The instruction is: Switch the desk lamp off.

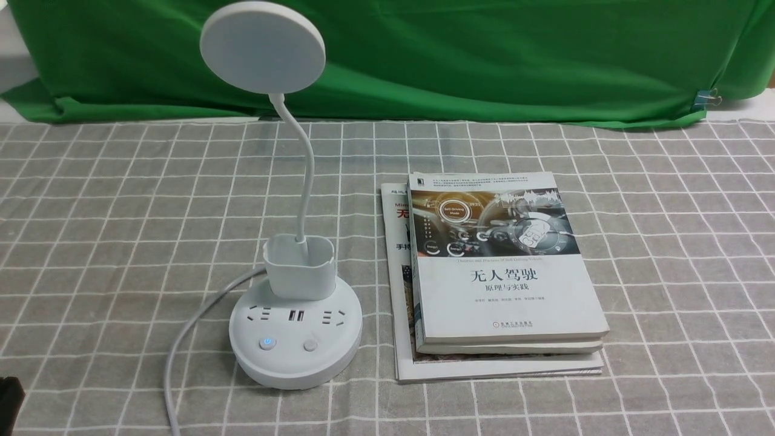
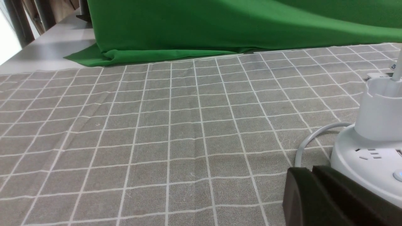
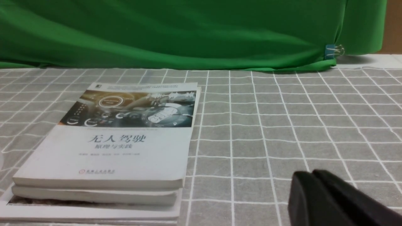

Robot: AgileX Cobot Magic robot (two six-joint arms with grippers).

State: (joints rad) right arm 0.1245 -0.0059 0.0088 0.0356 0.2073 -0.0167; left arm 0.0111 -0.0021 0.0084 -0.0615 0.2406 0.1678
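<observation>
The white desk lamp stands left of centre on the checked cloth. Its flat disc head sits on a thin bent neck above a small cup holder. The round base has sockets and two buttons; the left button glows blue, the right button is plain. The base also shows in the left wrist view. My left gripper is shut and empty, raised above the table, well to the left and in front of the base. My right gripper is shut and empty over bare cloth right of the books.
A stack of books lies right of the lamp, also in the right wrist view. The lamp's white cable runs from the base toward the front edge. A green cloth backdrop hangs along the far side.
</observation>
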